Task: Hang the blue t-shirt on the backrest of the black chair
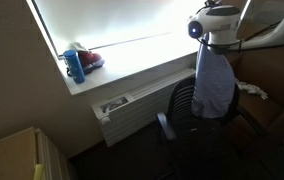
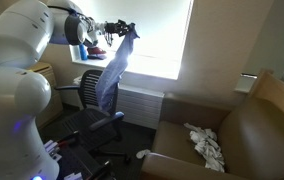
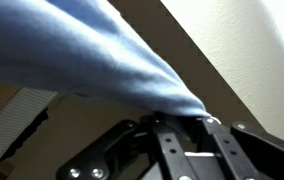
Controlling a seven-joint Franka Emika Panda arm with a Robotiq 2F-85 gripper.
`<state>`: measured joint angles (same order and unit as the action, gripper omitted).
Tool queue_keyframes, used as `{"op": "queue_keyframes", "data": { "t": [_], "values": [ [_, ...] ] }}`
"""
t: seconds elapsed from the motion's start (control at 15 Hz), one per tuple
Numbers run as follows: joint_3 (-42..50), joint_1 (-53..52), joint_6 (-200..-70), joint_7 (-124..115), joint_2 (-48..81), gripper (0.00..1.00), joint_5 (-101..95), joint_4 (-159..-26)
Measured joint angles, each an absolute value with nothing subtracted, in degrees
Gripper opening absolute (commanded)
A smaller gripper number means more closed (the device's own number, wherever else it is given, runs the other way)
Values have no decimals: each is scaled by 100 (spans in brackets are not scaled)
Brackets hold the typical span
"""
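The blue t-shirt (image 1: 214, 82) hangs down from my gripper (image 1: 208, 42) in both exterior views; it also shows in an exterior view (image 2: 111, 75) and fills the top of the wrist view (image 3: 82, 50). My gripper (image 2: 130, 32) is opening at the shirt's top edge, seen at the jaws in the wrist view (image 3: 180, 112). The black chair (image 1: 187, 110) stands under the window; the shirt's lower part drapes in front of or over its backrest (image 2: 92, 85). Whether the cloth touches the backrest I cannot tell.
A bright window with a sill (image 1: 132, 72) holds a blue bottle (image 1: 74, 66) and a red object. A radiator (image 1: 127, 110) sits below it. A brown couch (image 2: 232, 140) carries white crumpled cloth (image 2: 206, 146). A wooden cabinet (image 1: 17, 155) stands near.
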<state>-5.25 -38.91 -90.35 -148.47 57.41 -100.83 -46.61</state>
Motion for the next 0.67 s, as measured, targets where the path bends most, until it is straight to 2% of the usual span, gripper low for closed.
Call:
{"op": "queue_keyframes", "data": {
  "t": [0.13, 0.47, 0.67],
  "values": [
    [-526, -3889, -9035, -14847, 5743, 61, -10083, -4661],
    [-1027, -3714, -9082, -14849, 5743, 98, -9236, -4559],
    [-1340, -3543, -9070, -14832, 5740, 100, -8676, -4314]
  ]
}}
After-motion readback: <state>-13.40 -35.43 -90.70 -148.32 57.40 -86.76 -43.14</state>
